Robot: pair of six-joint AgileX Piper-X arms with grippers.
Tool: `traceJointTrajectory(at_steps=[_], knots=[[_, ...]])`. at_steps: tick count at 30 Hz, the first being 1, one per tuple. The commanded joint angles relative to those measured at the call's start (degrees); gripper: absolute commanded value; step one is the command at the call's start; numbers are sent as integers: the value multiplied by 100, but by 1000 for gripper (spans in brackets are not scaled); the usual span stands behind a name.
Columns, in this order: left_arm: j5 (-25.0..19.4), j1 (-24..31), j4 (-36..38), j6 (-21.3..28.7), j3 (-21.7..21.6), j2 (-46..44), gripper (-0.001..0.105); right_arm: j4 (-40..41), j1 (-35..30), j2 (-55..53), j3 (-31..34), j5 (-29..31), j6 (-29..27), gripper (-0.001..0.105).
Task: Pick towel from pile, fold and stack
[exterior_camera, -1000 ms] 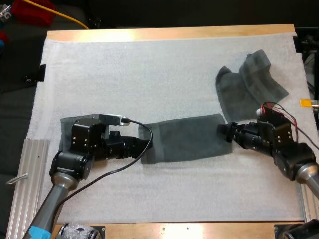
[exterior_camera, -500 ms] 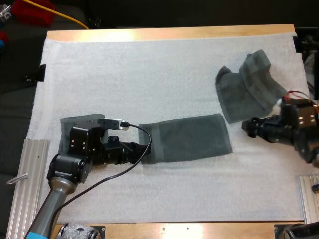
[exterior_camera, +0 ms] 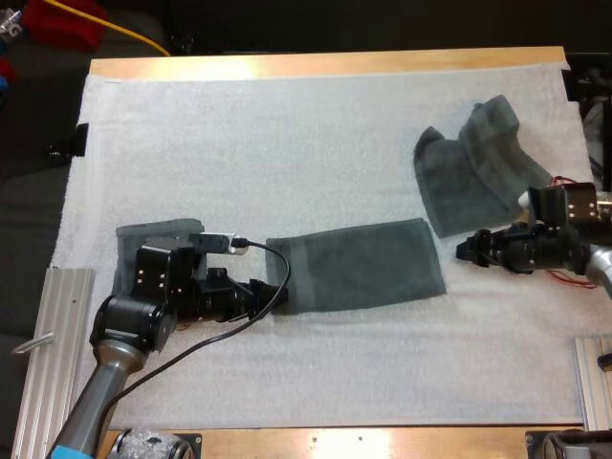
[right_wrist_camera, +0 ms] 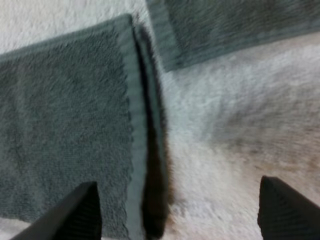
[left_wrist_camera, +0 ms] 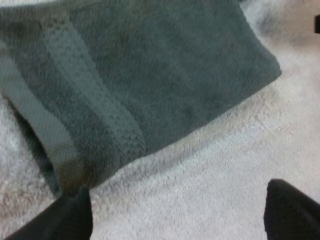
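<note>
A dark grey-green towel (exterior_camera: 354,263), folded into a long strip, lies flat mid-mat. My left gripper (exterior_camera: 271,292) sits just off its left end, open; the left wrist view has both fingers (left_wrist_camera: 70,212) apart over bare mat, short of the towel (left_wrist_camera: 150,75). My right gripper (exterior_camera: 469,251) is open a little past the strip's right end, fingertips (right_wrist_camera: 82,210) wide apart beside the towel's doubled edge (right_wrist_camera: 65,125). A crumpled towel (exterior_camera: 478,167) lies at the back right, its edge (right_wrist_camera: 235,25) close by. Another towel (exterior_camera: 153,232) lies partly hidden under my left arm.
An aluminium rail (exterior_camera: 57,335) runs along the mat's left side, and another rail (exterior_camera: 593,382) sits at the front right. The white mat (exterior_camera: 287,143) is bare behind the strip and in front of it.
Both grippers have come off the strip's ends. The right arm swung away to the right, then edged back toward the towel. The left gripper drew back slightly; the strip stayed where it was.
</note>
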Motion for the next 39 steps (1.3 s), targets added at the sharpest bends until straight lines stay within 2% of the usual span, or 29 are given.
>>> traceJointTrajectory(at_steps=[1,8,14,27,39], knots=[[27,12,76,32,-13,-47,69,-130,-24,113,-39,-288,-76,64],[27,12,159,32,-13,-47,69,-501,-14,652,-45,-843,21,64],[27,12,159,32,-13,-47,69,-838,6,873,-45,-1167,332,64],[36,12,159,32,-13,-47,69,-1316,765,1294,-45,-1184,904,64],[60,12,159,32,-13,-47,69,-1324,919,1301,-45,-1142,1218,63]])
